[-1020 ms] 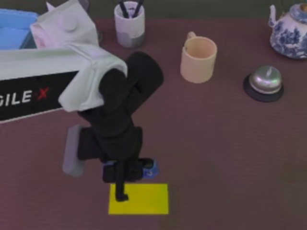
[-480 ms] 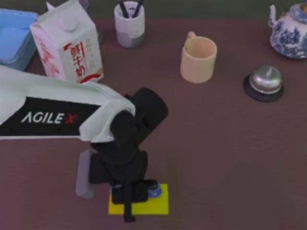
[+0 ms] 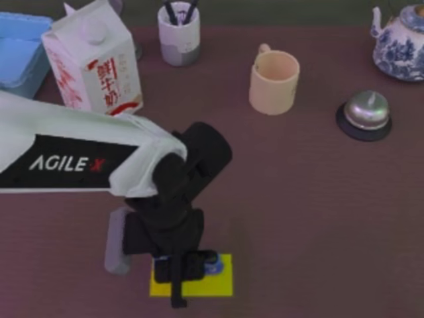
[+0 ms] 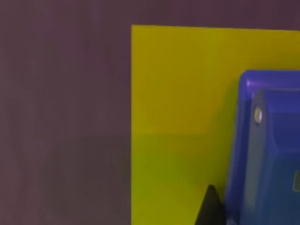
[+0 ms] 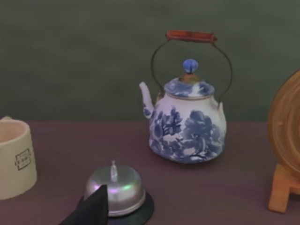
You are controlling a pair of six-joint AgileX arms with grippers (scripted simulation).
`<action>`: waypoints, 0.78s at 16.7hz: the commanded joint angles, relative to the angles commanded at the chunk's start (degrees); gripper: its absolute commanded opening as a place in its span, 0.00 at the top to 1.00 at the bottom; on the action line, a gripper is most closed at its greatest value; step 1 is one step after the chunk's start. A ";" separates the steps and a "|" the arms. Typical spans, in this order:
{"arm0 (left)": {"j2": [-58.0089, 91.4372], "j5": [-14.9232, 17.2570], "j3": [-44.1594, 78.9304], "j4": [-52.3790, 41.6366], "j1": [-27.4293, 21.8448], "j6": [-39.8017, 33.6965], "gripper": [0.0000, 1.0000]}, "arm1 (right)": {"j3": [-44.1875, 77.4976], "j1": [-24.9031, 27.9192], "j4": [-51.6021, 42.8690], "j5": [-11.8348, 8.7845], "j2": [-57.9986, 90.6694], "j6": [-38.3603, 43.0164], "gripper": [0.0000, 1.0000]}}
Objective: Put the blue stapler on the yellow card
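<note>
blue box (image 3: pixel 20 53): sitting far off from the left gripper, at the back left of the table, not part of the job.
milk carton (image 3: pixel 99 66): standing well behind the left gripper, showing in full now that the arm is no longer covering it.
left gripper (image 3: pixel 177 275): hanging low over the card, pointing down, staying in the same spot as half a second ago after sliding forward from just behind the card.
grip: squeezing the blue stapler, with one dark finger (image 4: pixel 211 211) pressing on its side in the left wrist view; not opening up yet.
blue stapler (image 3: pixel 213 266): peeking out just to the right of the left gripper, riding along with it, now sitting over the yellow and no longer over the bare table.
yellow card (image 3: pixel 218 285): lying flat right under the left gripper, filling much of the left wrist view beside the stapler.
meaning for the job: looking nearly done; carrying seeming finished and only letting go and lifting away seeming left; cannot tell if the stapler is touching the card yet.
pen cup (image 3: pixel 179 33): standing far behind the left gripper.
mug (image 3: pixel 273 81): standing well behind and to the right of the left gripper.
bell (image 3: pixel 366 111): resting far to the right of the left gripper, close in front of the right gripper.
teapot (image 3: pixel 401 43): sitting farthest right, past the bell.
right gripper (image 5: pixel 91 208): waiting out of the top view, facing bell and teapot; cannot tell if open or shut.
</note>
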 joint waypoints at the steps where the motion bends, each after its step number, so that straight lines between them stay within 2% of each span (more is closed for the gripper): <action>1: 0.00 0.00 0.00 0.00 0.00 0.00 0.47 | 0.00 0.00 0.00 0.00 0.00 0.00 0.00; 7: 0.00 0.00 0.00 0.00 0.00 0.00 0.02 | 0.00 0.00 0.00 0.00 0.00 0.00 0.00; 13: 0.00 0.00 0.00 0.00 0.00 0.00 0.00 | 0.00 0.00 0.00 0.00 0.00 0.00 0.00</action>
